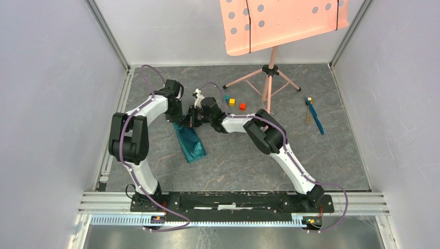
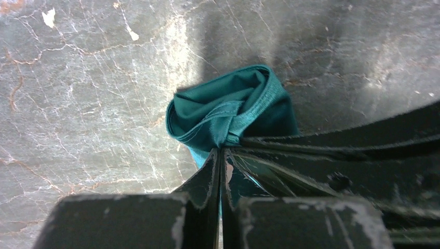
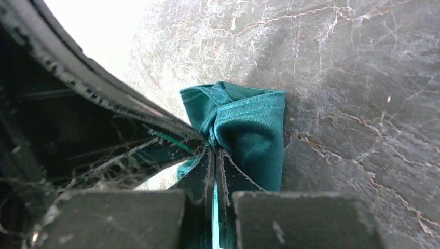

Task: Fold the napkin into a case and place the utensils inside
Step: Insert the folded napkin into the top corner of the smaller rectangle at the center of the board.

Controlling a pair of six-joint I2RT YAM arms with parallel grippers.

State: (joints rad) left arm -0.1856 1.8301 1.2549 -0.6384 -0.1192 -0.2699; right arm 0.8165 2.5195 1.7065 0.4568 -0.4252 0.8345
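Surface: table (image 1: 244, 161) covered in dark grey mat with pale marble-like veining; white flecks show in left wrist view. Room: pale grey walls (image 1: 46, 93) on three sides. Pink perforated music stand (image 1: 270, 78) on tripod at far side. Three small cubes (image 1: 232, 101) near tripod feet.

Teal napkin (image 1: 190, 142) bunched into narrow strip, lying left of centre. left gripper (image 2: 220, 154) clenched on bunched far end of cloth. right gripper (image 3: 214, 155) pinching same end, just beside left. utensils (image 1: 313, 115) lie far right, well apart from napkin.
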